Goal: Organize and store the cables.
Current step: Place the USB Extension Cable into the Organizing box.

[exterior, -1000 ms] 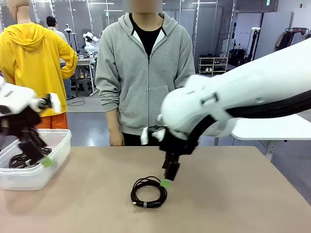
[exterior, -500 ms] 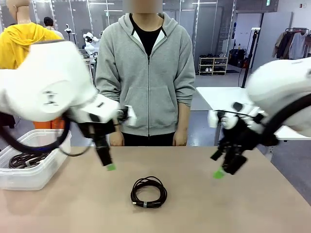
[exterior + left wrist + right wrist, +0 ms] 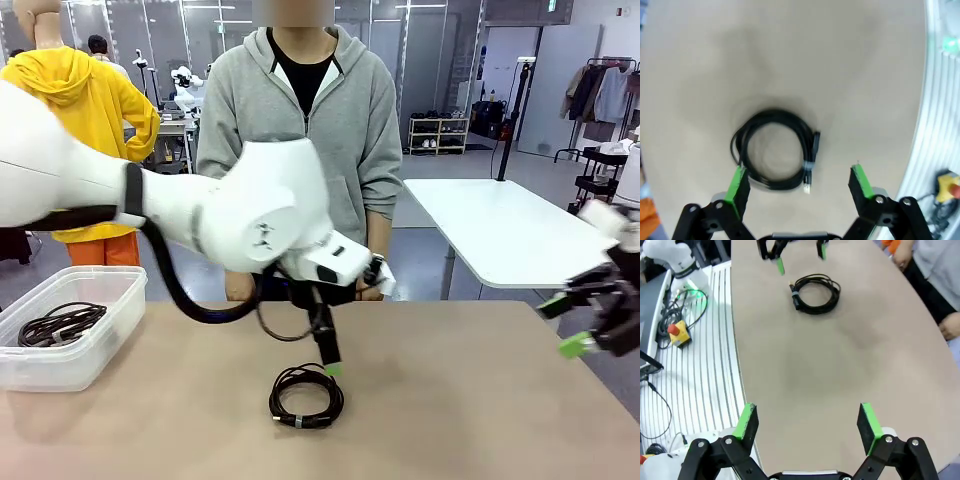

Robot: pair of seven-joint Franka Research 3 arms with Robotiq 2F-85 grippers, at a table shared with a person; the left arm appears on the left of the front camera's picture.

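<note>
Centrally on tan tabletop: thin black cable coil, round loop tied with small pale band, plug end tucked at rim.

Left gripper hovers directly above coil, green-padded fingers spread wide, grasping nothing.

Risk: pads straddle loop unevenly, one strand snags, coil unravels or slides.

Clear plastic bin at table's left edge holds more black cords.

Right gripper well apart at right, fingers released, empty.
</note>
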